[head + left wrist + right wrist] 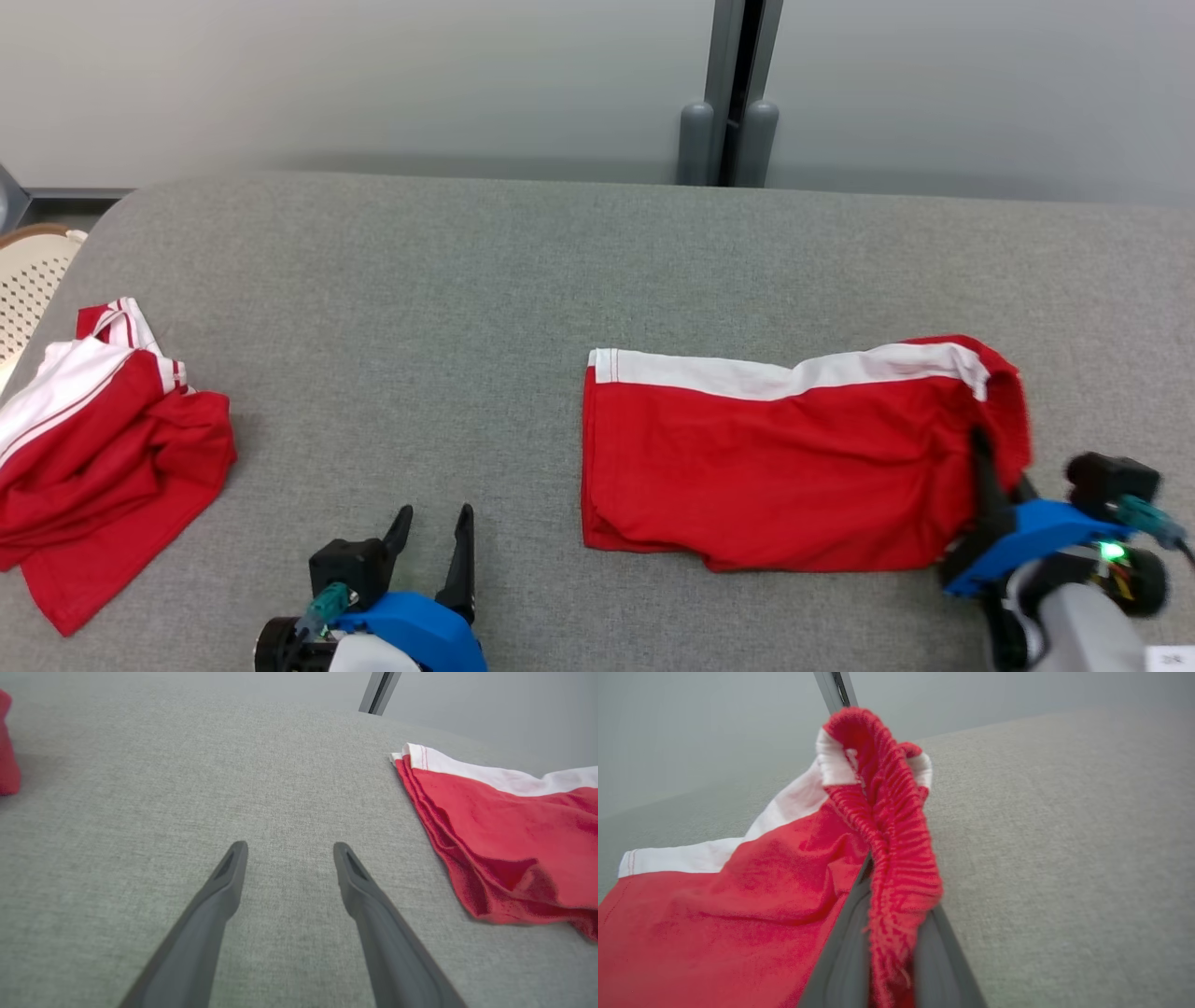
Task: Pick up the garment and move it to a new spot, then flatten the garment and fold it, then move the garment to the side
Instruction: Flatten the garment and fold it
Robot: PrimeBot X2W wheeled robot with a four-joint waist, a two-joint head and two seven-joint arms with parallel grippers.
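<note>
There are two red and white clothes on the grey counter (467, 308). There are two tools as well.

The folded garment (775, 467) lies flat on the right half of the counter. It is red with one white stripe (747, 373) along its far edge. The right tool (988, 476) is at the right end of it. Its two dark fingers are pinched close together on the stretchy red waistband (896, 858). That end of the cloth is lifted up a bit and bunched over the fingers, while the rest lies on the counter.

The left tool (435, 511) is near the front edge, just left of the folded garment and not touching it. Its fingers are spread wide and hold nothing. Below them is bare counter.

The crumpled garment (103, 448) sits in a heap at the far left, well apart from both tools.

A cream thing with little holes (28, 280) peeks in beside the left edge. Two grey posts stand side by side against the pale wall behind the counter.
</note>
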